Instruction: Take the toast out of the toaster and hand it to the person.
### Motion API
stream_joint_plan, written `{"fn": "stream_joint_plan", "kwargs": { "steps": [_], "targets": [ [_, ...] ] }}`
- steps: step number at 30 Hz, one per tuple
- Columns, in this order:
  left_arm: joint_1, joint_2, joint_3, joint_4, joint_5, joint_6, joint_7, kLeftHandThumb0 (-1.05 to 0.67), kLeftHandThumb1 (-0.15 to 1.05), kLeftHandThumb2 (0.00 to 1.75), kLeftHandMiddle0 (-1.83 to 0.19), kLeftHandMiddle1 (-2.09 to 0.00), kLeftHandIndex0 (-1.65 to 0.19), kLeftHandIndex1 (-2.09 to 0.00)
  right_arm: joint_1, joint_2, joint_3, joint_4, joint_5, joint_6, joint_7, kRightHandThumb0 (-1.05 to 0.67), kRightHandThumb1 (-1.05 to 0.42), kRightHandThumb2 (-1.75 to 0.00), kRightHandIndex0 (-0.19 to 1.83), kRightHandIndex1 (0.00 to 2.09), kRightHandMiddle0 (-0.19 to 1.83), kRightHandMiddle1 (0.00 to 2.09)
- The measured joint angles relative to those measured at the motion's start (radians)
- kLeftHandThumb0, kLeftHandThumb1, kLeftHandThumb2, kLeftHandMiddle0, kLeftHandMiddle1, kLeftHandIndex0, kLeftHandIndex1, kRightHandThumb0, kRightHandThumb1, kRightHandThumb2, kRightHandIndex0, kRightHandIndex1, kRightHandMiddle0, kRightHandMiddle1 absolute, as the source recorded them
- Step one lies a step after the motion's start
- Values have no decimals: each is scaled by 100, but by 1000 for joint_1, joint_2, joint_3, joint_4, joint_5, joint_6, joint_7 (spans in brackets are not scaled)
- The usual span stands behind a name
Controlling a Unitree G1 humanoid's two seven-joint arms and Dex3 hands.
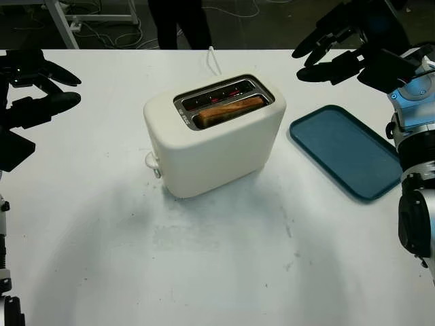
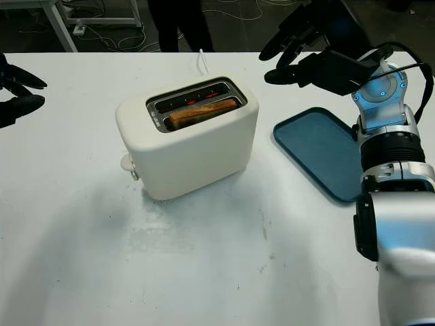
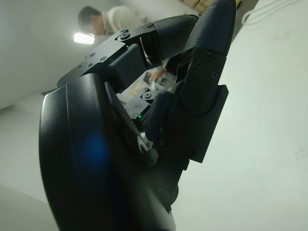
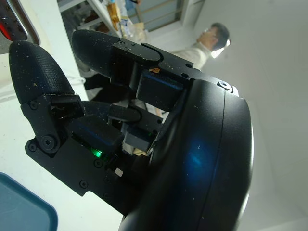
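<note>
In the head views, my toast (image 1: 231, 110) sits in the toaster (image 1: 214, 139), untaken; right hand (image 1: 340, 51) open above, left hand (image 1: 34, 102) nearly closed, well apart. Wrist views: both hands hold nothing; handover remains.

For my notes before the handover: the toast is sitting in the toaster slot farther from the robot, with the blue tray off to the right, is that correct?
Not quite. The toast sits in the nearer slot of the toaster; the farther slot has just its glowing elements, as the left eye view shows. The blue tray is indeed to the right.
</note>
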Motion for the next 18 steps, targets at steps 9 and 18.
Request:
{"fn": "stream_joint_plan", "kwargs": {
  "steps": [9, 18],
  "targets": [
    [22, 0, 1, -5, 0, 8, 9, -80, 87, 1, -102, -101, -96, -76, 1, 0, -6, 0, 3, -1, 0, -96, -29, -58, 157, 32, 157, 12],
    [22, 0, 1, -5, 12, 8, 27, -82, 89, 1, -102, -104, -93, -77, 26, -2, -19, 19, 8, -2, -36, -97, -31, -57, 157, 28, 157, 14]
  ]
}}
